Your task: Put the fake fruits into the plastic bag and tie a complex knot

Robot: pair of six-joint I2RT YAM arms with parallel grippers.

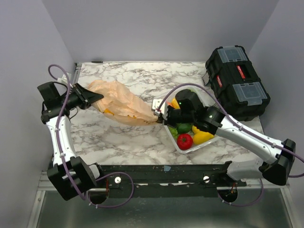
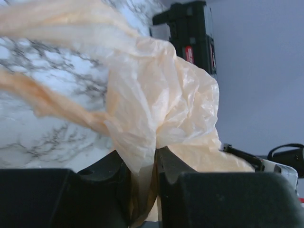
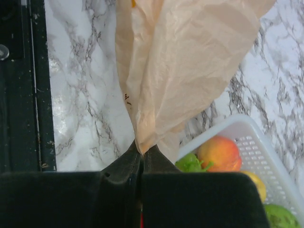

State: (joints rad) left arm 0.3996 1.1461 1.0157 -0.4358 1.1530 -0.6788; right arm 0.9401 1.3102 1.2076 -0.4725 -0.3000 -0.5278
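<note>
- Stretches the plastic bag [image 1: 121, 107] lengthwise, left to right, between both arms.
- Pinches right gripper [image 1: 157, 115] tight on the end nearest the fruit basket [image 3: 259, 149].
- Shows left gripper [image 1: 96, 98] narrowly parted around film; cannot tell whether it holds.

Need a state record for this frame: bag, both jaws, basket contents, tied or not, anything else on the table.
bag: plastic bag stretched between both arms over the marble table
left gripper: jaws pinching bunched bag film
right gripper: jaws shut on the bag's other end
basket: white lattice, holds red fruit, green fruit, yellow fruit, peach
tied: not that these views show
other: black toolbox, right rear
</note>
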